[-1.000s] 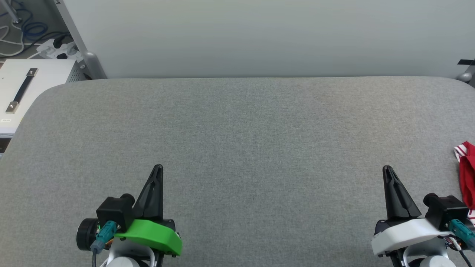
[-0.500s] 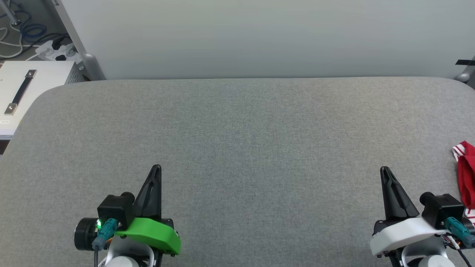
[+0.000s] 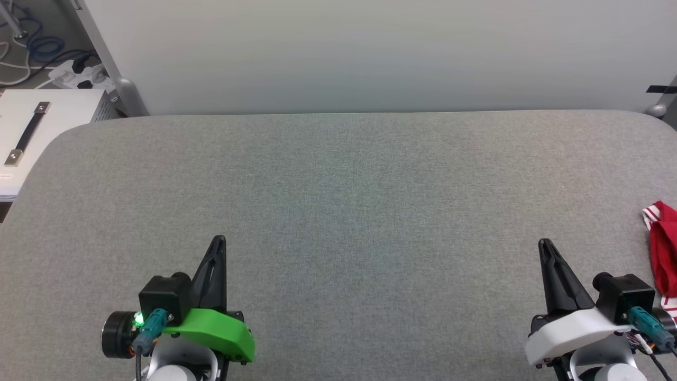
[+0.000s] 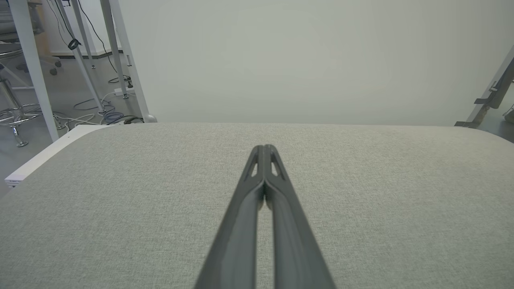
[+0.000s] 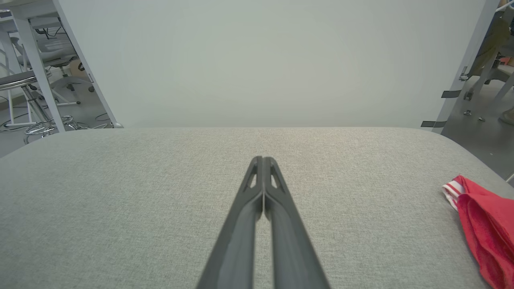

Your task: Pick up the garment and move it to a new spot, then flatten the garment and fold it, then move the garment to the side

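The red garment with white-and-red striped trim lies bunched at the table's right edge, mostly cut off by the head view's border. In the right wrist view the garment sits at the lower right. My right gripper is shut and empty, hovering over the grey table a little left of the cloth, its fingertips pressed together. My left gripper is at the lower left, also shut with nothing in it; in the left wrist view its fingertips meet.
A pale wall panel stands behind the table's far edge. A white box with a black handle sits off the table's left end, with cables and a power strip on the floor. Stools and metal legs stand beyond.
The whole head view has shifted slightly, so the camera moved. Both grippers stay shut and sit marginally further left in the picture. The garment has not been touched.
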Robot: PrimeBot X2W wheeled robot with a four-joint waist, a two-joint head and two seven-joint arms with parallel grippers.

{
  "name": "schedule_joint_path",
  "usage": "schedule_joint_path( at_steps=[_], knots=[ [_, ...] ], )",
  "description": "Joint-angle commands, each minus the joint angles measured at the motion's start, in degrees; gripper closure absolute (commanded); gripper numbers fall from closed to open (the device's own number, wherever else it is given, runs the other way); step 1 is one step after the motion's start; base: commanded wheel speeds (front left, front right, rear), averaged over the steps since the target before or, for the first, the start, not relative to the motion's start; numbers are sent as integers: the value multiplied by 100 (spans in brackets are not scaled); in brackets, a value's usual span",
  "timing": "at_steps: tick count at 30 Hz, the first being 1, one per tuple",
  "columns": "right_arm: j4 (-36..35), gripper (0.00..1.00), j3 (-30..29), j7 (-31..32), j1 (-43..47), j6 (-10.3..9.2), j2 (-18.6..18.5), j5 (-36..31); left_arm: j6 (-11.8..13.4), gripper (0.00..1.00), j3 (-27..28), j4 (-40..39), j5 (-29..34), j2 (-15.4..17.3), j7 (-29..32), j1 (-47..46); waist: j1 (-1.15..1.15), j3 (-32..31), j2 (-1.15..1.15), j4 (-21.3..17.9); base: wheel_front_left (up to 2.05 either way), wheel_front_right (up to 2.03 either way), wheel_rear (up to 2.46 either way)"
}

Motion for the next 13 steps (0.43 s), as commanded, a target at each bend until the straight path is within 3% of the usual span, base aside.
schedule_joint_path(
  at_steps=[1,13],
  knots=[
    [-36,100,10,40,-55,-3,32,-78,37,100,42,-46,95,-30,26,5,0,-2,0,-2,0,0,0],
    [-65,100,21,175,-66,-3,46,-208,107,100,89,-94,225,-35,163,5,0,-17,0,-24,0,0,0]
  ],
)
